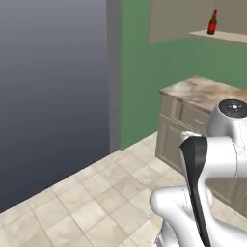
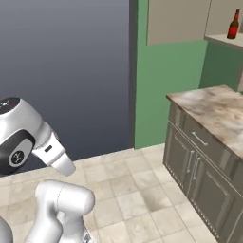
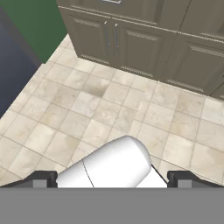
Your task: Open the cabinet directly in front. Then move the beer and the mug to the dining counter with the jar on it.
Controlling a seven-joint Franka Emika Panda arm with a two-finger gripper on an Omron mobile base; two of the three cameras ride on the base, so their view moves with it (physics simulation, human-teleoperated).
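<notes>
The gripper point(image 3: 112, 178) points down at the tiled floor point(image 3: 109, 109), its two dark fingertips point(image 3: 41, 178) spread wide at opposite edges of the hand view with nothing between them. Ahead of it, across the tiles, stand the low beige cabinet doors point(image 3: 118, 43) under the short marble worktop point(image 2: 218, 111).

The beer point(image 1: 212, 22) stands far above and well beyond the gripper, on the beige shelf point(image 1: 219, 36) of the cabinet point(image 2: 178, 21), high on the green wall point(image 2: 166, 90). In the left base view it shows at the upper right, above the marble worktop. The bottle stands upright, its long axis vertical, neck and red band pointing up, red label around the body. Whether it sits near the shelf's front edge or further back cannot be judged.
</notes>
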